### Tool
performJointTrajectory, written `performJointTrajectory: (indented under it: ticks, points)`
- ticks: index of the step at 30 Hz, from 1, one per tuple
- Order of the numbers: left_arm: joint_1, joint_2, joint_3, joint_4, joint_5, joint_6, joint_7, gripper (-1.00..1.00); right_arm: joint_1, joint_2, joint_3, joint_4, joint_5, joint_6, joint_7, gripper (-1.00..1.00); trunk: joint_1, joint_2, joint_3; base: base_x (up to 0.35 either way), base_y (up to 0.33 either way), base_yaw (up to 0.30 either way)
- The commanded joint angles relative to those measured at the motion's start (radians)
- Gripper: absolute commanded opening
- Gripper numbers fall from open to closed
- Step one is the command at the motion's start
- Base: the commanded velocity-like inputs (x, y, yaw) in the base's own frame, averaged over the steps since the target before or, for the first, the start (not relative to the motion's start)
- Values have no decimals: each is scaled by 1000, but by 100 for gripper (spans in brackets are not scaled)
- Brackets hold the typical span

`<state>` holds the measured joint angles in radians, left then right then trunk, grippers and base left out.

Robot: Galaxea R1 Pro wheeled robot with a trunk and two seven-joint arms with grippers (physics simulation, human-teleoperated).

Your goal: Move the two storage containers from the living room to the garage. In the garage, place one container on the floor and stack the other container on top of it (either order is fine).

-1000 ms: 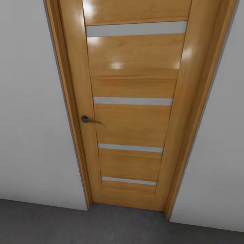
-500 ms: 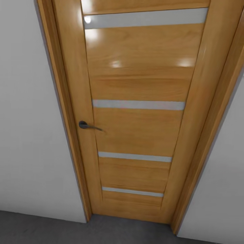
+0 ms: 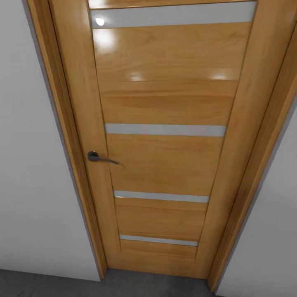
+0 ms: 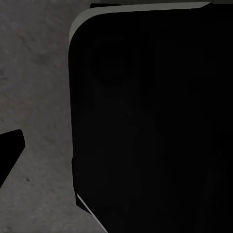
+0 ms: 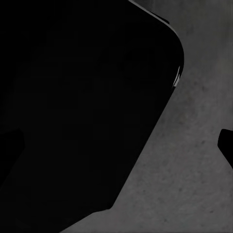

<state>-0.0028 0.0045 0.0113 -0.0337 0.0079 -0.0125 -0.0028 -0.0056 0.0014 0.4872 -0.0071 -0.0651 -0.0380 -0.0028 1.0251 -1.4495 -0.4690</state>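
The two storage containers are out of view. A closed wooden slatted door (image 3: 165,156) with grey strips and a dark lever handle (image 3: 99,158) stands straight ahead of me in the head view, set in a white wall. In the left wrist view one black fingertip (image 4: 10,148) hangs over the dark grey concrete floor (image 4: 39,97), beside my own black base (image 4: 155,121). One black fingertip (image 5: 226,144) of the right gripper hangs above the same floor (image 5: 194,184) in the right wrist view. Both grippers have their fingers spread wide with nothing between them.
White walls (image 3: 33,185) flank the door frame (image 3: 62,136) on both sides. A narrow strip of grey floor (image 3: 49,284) runs along the foot of the wall. My dark base (image 5: 82,111) is close to the right gripper.
The head camera has come closer to the door: it looms larger, the handle sits lower and further left in the picture, and the floor strip has shrunk.
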Motion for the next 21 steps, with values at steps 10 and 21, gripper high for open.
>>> performJointTrajectory:
  ticks: [10, 21]
  points:
    - [0, 0, 1, 0, 1, -1, 0, 100, -1, 0, 7, 1, -8, -3, 0, 100, 0, 0, -1, 1, 0, -14]
    - [0, 0, 1, 0, 1, -1, 0, 100, -1, 0, 7, 1, -8, -3, 0, 100, 0, 0, -1, 0, 0, -76]
